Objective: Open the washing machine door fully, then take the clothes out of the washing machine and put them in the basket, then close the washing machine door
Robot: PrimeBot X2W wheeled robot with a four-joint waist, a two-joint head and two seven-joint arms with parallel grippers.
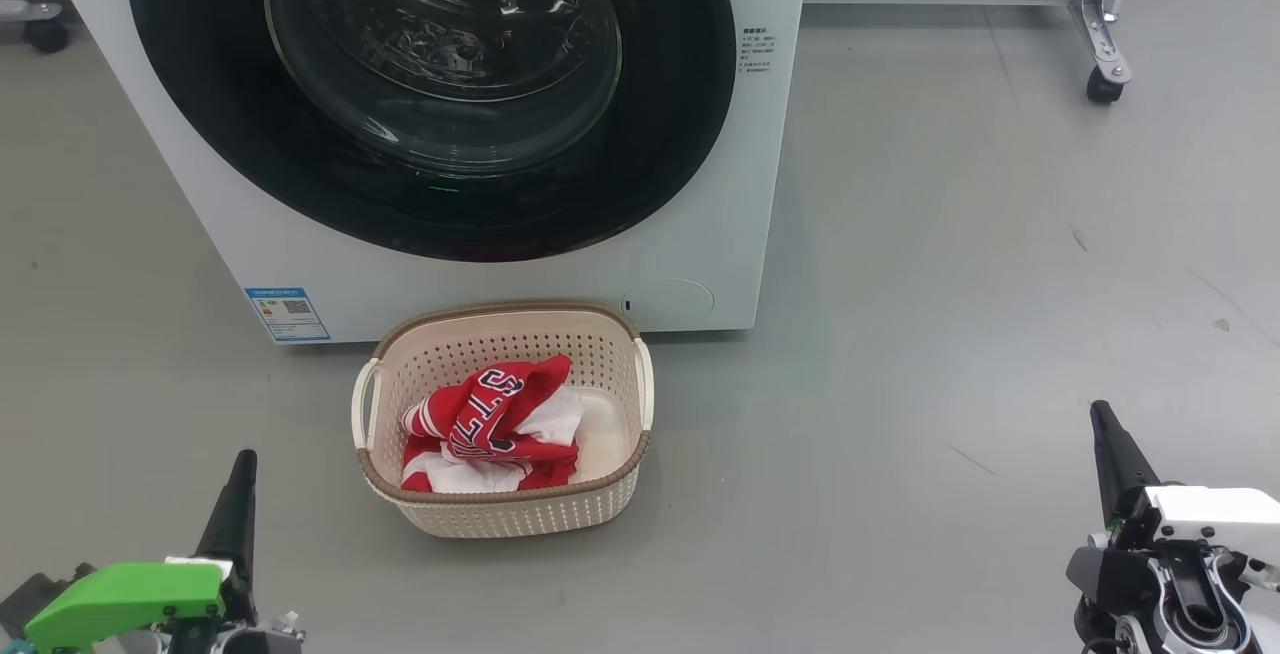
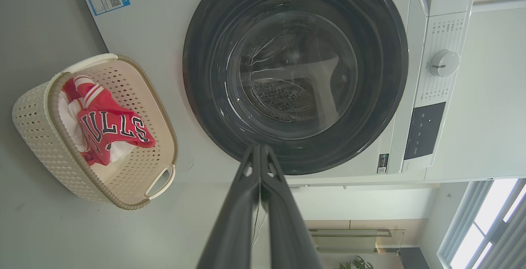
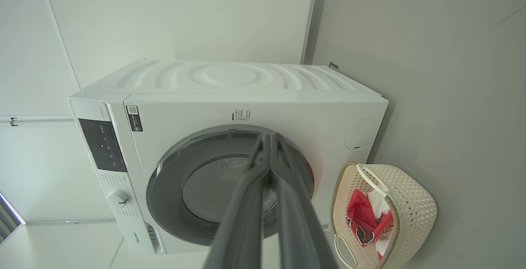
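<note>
Washing machine door sits shut on the white washing machine. The red Bulls jersey, bunched with white cloth, lies in the cream basket on the floor just in front. Left hand and right hand are both empty with fingers pressed together, well apart from the basket.

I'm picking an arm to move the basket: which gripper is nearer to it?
Left. The left gripper is just off the basket's left side, low in the head view. The right gripper is far off to the basket's right. Both are shut.
</note>
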